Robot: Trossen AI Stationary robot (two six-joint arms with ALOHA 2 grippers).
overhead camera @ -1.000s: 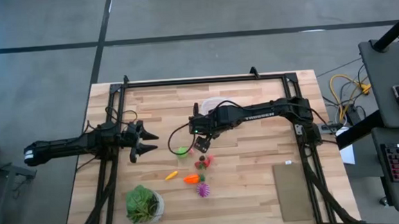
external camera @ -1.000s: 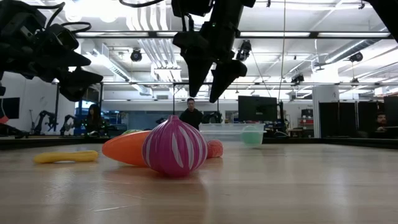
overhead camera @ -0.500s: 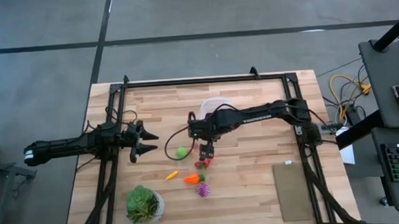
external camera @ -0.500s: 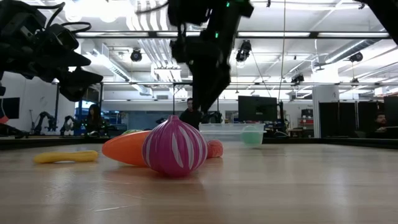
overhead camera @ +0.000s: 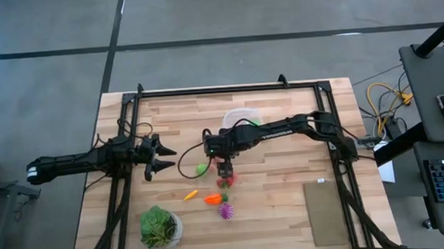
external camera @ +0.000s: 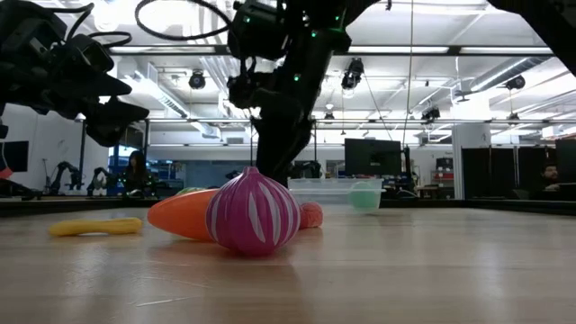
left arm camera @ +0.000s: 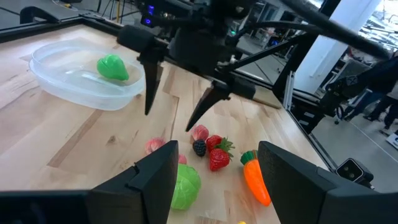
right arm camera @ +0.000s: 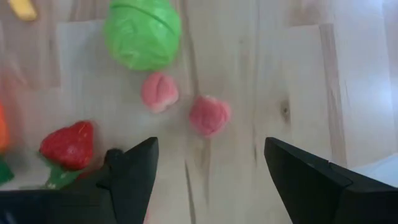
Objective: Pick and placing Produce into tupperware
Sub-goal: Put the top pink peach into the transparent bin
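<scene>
The clear round tupperware sits toward the far side with one green piece in it. The other produce lies on the wood: a green cabbage-like ball, three pink pieces, two strawberries, a blackberry, an orange carrot, a yellow piece and a spiky purple ball. My right gripper hangs open, pointing down, just over the pink pieces and touching nothing. My left gripper waits open near the left side.
A leafy green plant in a white pot stands near the table's near-left corner. A flat brown pad lies at the near right. The black frame rails run along the table's edges. Bare wood shows between the left gripper and the produce.
My right gripper has come down toward the pink and red pieces, shifting slightly toward the table's near and left side, and has turned about its own axis. The produce and the tupperware have stayed in place.
</scene>
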